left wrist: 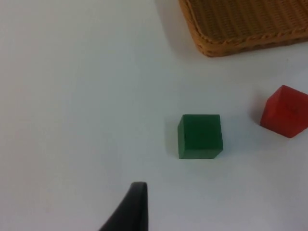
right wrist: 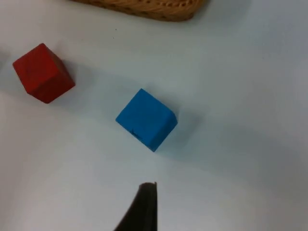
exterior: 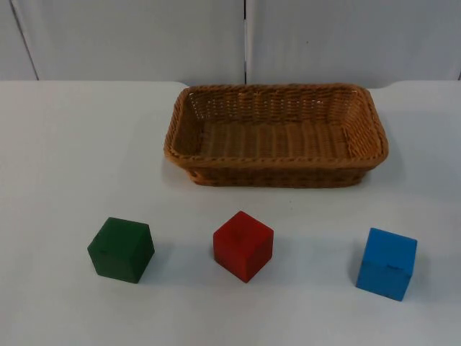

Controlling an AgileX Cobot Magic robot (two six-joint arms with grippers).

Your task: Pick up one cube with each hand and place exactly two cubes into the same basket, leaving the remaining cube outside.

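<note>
On table (exterior: 65,144): green cube (exterior: 121,249), red cube (exterior: 243,245), blue cube (exterior: 387,263), basket (exterior: 276,171).

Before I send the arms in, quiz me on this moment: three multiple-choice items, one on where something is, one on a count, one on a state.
1. Which cube sits between the other two in the row in front of the basket?
A. green cube
B. red cube
C. blue cube

2. How many cubes lie on the table outside the basket?
A. one
B. two
C. three

3. What is the state of the wicker basket?
A. empty
B. holding one cube
C. holding two cubes

Answers:
1 B: in the top view the red cube lies between the green cube and the blue cube.
2 C: all three rest on the white table, apart from each other.
3 A: the wicker basket shows only its bare woven floor.
</note>
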